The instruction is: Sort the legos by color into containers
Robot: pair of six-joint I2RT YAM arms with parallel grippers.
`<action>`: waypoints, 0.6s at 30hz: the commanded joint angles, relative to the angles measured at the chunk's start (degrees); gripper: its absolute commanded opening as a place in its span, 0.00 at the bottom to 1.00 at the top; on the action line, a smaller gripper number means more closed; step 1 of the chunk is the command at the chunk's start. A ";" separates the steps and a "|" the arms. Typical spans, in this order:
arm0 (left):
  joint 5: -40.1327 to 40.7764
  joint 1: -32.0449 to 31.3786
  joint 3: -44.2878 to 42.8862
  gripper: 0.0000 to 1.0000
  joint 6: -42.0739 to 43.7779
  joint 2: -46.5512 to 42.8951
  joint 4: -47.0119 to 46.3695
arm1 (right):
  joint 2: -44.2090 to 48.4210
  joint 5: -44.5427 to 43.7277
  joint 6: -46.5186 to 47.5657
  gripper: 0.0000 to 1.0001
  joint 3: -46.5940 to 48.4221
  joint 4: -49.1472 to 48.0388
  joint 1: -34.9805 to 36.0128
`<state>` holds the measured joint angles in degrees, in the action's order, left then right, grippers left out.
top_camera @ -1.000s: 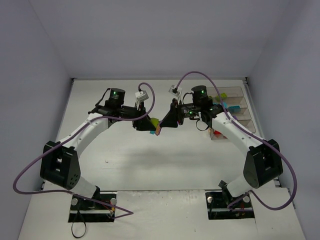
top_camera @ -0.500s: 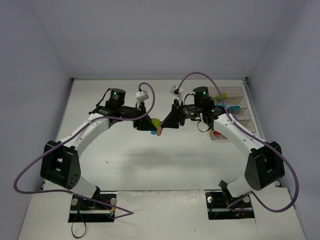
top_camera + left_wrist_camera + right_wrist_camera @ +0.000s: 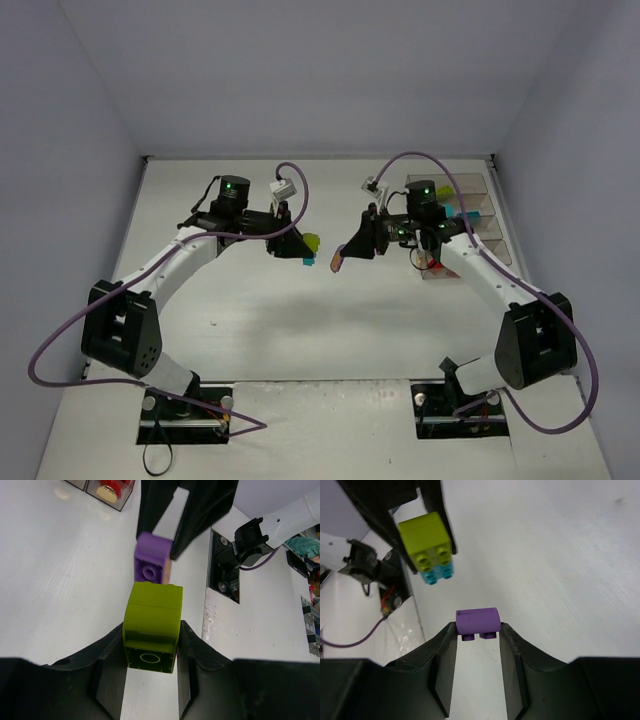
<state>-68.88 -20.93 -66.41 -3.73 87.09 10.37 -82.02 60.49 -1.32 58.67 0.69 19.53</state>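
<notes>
The top view takes in both arms over the middle of the white worktop [image 3: 250, 330]: the left arm [image 3: 185, 258] reaches in from the left of the frame and the right arm [image 3: 470, 262] from the right. Their jaws face each other with a clear gap between them. Only this view shows the whole row of containers [image 3: 482, 184], at the upper right by the wall. A red brick [image 3: 432, 265] lies in the lowest compartment, and a teal one [image 3: 464, 213] in a compartment higher up.

The left wrist view shows the left jaws clenched on both sides of a lime green brick [image 3: 152, 625], whose hollow underside faces the camera. Beyond it hangs the purple brick [image 3: 151, 565], and one corner of the containers is in the upper left.

The right wrist view adds what the left one hides: a teal-blue brick [image 3: 439, 573] is joined under the lime one, with the studs of both turned to the camera. Here the right jaws grasp the purple brick by its two sides, narrowly open around it. It stays clearly apart from the lime and teal pair, in the air above the worktop.
</notes>
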 commanded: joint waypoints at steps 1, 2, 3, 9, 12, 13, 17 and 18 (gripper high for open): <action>-0.11 0.27 -0.65 0.00 -0.75 -1.57 -3.69 | 3.70 -6.04 -1.22 0.00 1.44 -2.01 -4.65; 0.41 0.27 -0.13 0.00 -1.28 -1.75 -3.87 | 3.79 -8.43 -3.14 0.00 1.70 -2.01 -6.07; 1.63 0.19 0.14 0.00 -1.81 -1.83 -4.48 | 3.80 -10.89 -4.12 0.00 2.05 -2.09 -7.39; 6.91 0.18 5.23 0.00 -9.18 -4.12 -12.19 | 3.54 -34.54 -12.37 0.00 3.90 -2.09 -14.33; 9.64 0.01 7.08 0.00 -11.21 -5.26 -13.27 | 1.95 -38.85 -16.07 0.00 4.52 -2.09 -18.37; 10.25 -0.16 7.52 0.00 -11.56 -5.96 -13.36 | 1.43 -39.91 -18.69 0.00 4.43 -2.09 -19.26; 13.06 -0.25 9.63 0.00 -12.45 -8.42 -13.80 | 0.46 -44.13 -22.49 0.00 4.87 -2.18 -23.74; 13.07 -0.25 10.07 0.00 -12.45 -8.86 -13.71 | 0.28 -46.23 -22.93 0.00 5.13 -2.18 -24.88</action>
<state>-57.45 -20.95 -55.96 -14.39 82.74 1.87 -81.23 21.91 -19.20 60.69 0.69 -3.05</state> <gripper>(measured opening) 0.314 0.329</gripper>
